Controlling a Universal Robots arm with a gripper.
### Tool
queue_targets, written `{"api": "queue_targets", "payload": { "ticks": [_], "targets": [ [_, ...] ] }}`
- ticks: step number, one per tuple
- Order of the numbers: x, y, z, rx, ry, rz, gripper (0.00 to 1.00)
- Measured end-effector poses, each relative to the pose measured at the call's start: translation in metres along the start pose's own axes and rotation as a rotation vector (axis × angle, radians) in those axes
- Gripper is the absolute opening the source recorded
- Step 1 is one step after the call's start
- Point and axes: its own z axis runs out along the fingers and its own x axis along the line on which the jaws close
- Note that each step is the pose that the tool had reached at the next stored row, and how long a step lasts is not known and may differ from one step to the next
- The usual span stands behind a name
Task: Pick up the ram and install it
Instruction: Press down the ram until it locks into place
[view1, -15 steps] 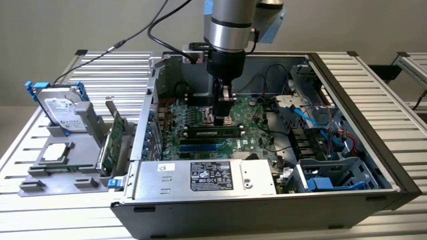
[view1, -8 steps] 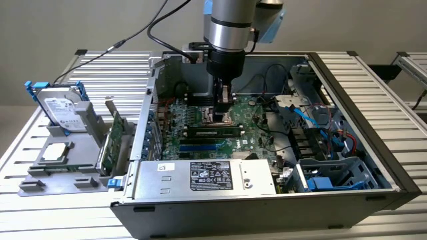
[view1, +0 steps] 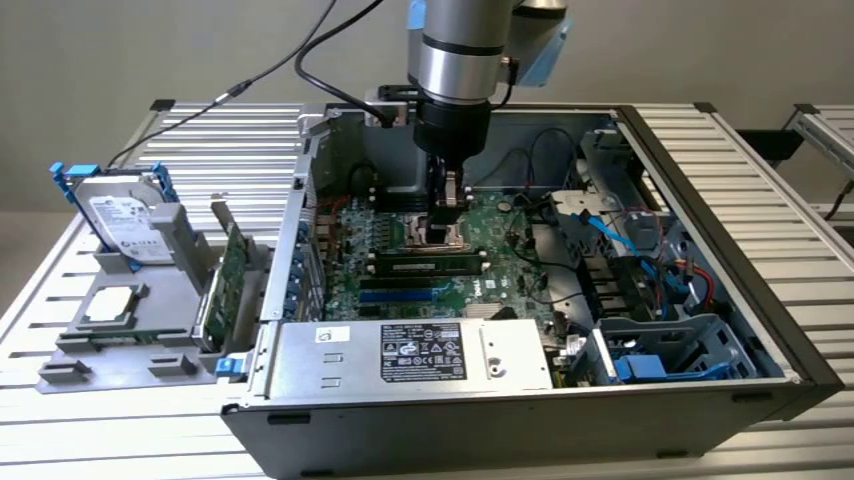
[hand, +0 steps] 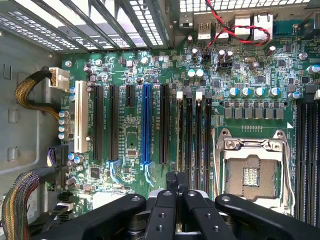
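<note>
Exterior view: ram seated flat in a motherboard slot, just nearer than the tool; long, narrow, green, dark chips. Wrist view: tool fingers together, above thin ram edge.

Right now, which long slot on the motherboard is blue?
The single blue slot, flanked by black slots; the white slot lies beyond them.

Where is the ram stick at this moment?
In the exterior view, the ram lies in a memory slot on the motherboard, between the CPU socket and the blue slots, near the gripper.
</note>
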Motion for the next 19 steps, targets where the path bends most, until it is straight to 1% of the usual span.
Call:
{"api": "queue_targets", "payload": {
  "ticks": [8, 17, 19],
  "targets": [
    [0.0, -0.0001, 0.0012, -0.0001, 0.0004, 0.0, 0.11],
    [-0.003, -0.0012, 0.0174, 0.0003, 0.0001, 0.0, 0.11],
    [-0.003, -0.0013, 0.0183, 0.0001, 0.0005, 0.0, 0.11]
  ]
}}
